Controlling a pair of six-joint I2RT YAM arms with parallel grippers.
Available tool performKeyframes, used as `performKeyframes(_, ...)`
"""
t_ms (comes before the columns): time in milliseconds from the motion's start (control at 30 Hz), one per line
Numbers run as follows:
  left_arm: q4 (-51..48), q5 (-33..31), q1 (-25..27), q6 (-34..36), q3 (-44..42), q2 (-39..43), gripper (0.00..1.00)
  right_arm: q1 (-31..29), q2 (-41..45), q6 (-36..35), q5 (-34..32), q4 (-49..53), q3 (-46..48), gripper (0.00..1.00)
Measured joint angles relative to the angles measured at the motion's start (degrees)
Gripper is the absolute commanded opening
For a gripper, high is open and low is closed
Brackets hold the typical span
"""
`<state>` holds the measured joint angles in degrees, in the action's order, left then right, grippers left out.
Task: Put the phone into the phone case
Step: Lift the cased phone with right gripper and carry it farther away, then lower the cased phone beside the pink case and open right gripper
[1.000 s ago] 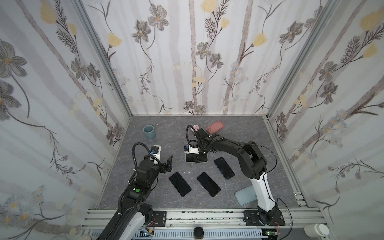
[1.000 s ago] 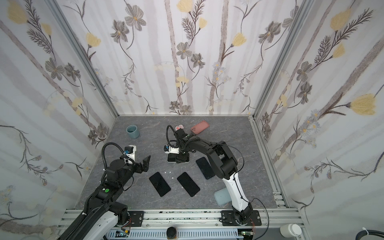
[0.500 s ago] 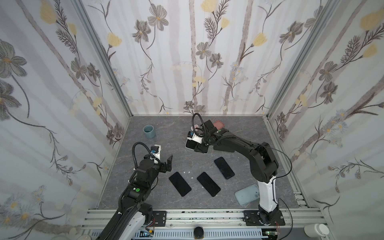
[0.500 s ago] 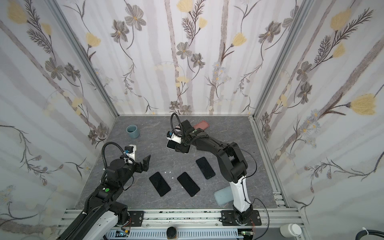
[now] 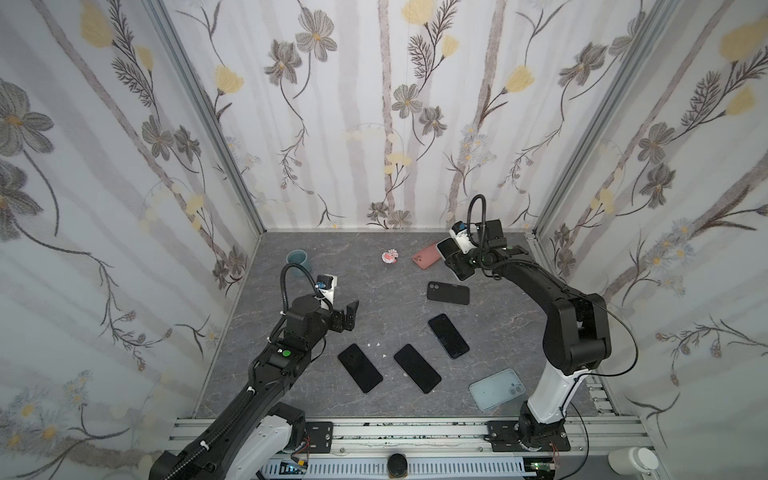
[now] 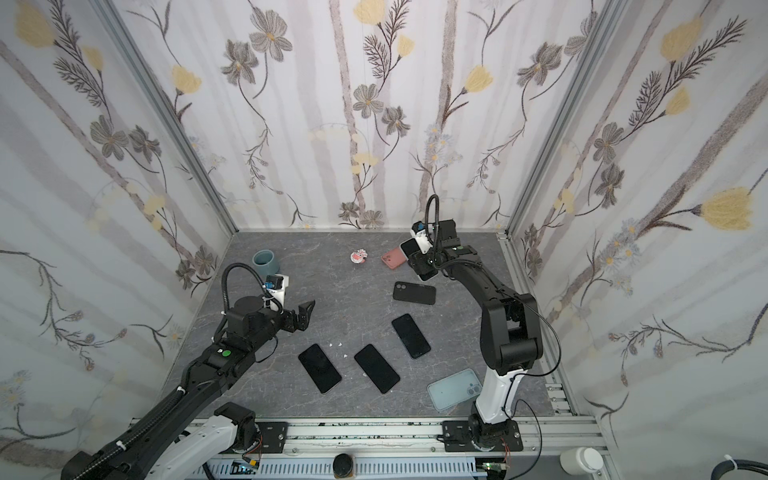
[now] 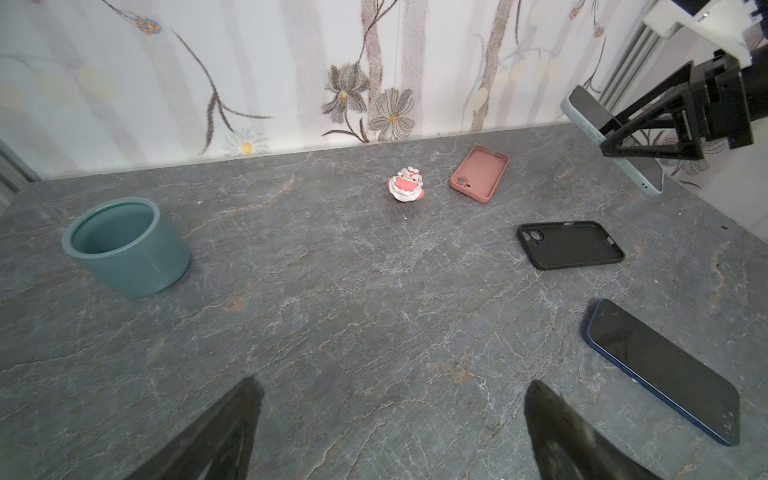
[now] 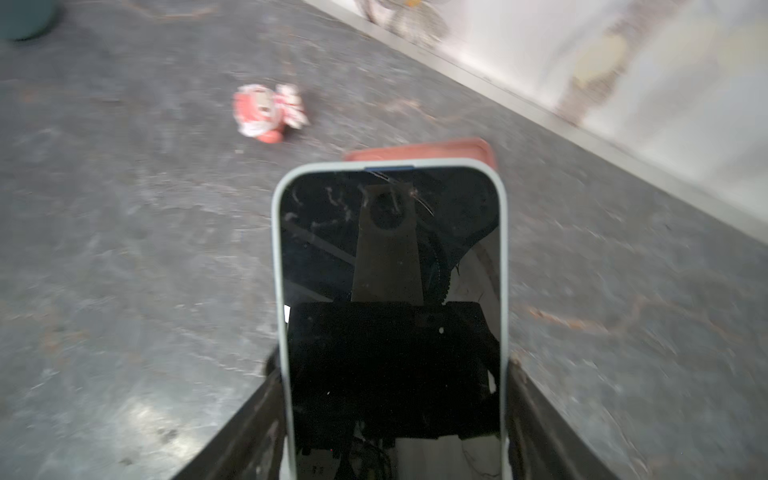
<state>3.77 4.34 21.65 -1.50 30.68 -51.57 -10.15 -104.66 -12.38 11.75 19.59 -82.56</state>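
Diffuse, even light is filling both top views; the right wrist view is smearing, its phone point(image 8: 390, 291) screen mirroring reflections.

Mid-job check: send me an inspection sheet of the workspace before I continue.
Surface: grey marbled tabletop, white crumbs.
Job's things: pale-rimmed dark phone lifted; three dark phones flat; black rubber case and pink case empty; pale blue case near right arm's base.
Clutter: teal ceramic cup; red-and-white figurine.
Grippers: right gripper shut on that phone; left gripper open, empty.
Cables: black loop at each wrist; no snag seen.
Surroundings: floral-papered walls, metal front rail.
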Motion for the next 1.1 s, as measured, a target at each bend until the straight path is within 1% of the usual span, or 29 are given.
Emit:
performKeyframes(133,1.2,0.9,1.33,-0.22,3.45,-5.38,0.97,8.31,-2.71,4.11,-1.22,-0.87,0.13,0.59)
performKeyframes(300,2.45,1.51,2.93,-1.38,7.37,-10.97,0.96,13.18,-11.02,6.69,-3.26,-0.2,-4.07,0.62)
performKeyframes(467,2.8,1.68,3.91,-1.75,8.87,-13.42,0.95,15.3,-19.39,8.22,-4.85,0.11,-11.76,0.62)
performKeyframes(600,2.73,1.55,4.44,-1.9,9.18,-13.73,0.95,16.02,-25.2,8.87,-5.88,1.66,-18.12,0.66)
performKeyframes(700,2.64,1.14,4.66,-1.95,9.18,-13.7,0.95,16.06,-28.04,8.9,-6.43,3.21,-21.4,0.67)
performKeyframes(833,2.34,0.33,4.79,-2.14,9.18,-13.6,0.95,16.04,-30.27,8.85,-7.65,4.5,-23.65,0.74)
performKeyframes(900,2.27,0.13,4.83,-2.19,9.18,-13.6,0.95,16.11,-30.58,8.74,-8.24,4.66,-23.96,0.85)
performKeyframes(933,2.16,0.09,4.85,-2.21,9.18,-13.6,0.94,16.11,-30.71,8.7,-8.52,4.68,-24.02,0.87)
performKeyframes(1067,1.84,-0.26,4.87,-2.6,9.18,-13.6,0.93,16.11,-30.71,8.44,-9.16,5.09,-24.04,0.91)
performKeyframes(1100,1.79,-0.26,4.87,-2.6,9.22,-13.62,0.93,16.0,-30.51,8.31,-9.2,5.33,-24.02,0.94)
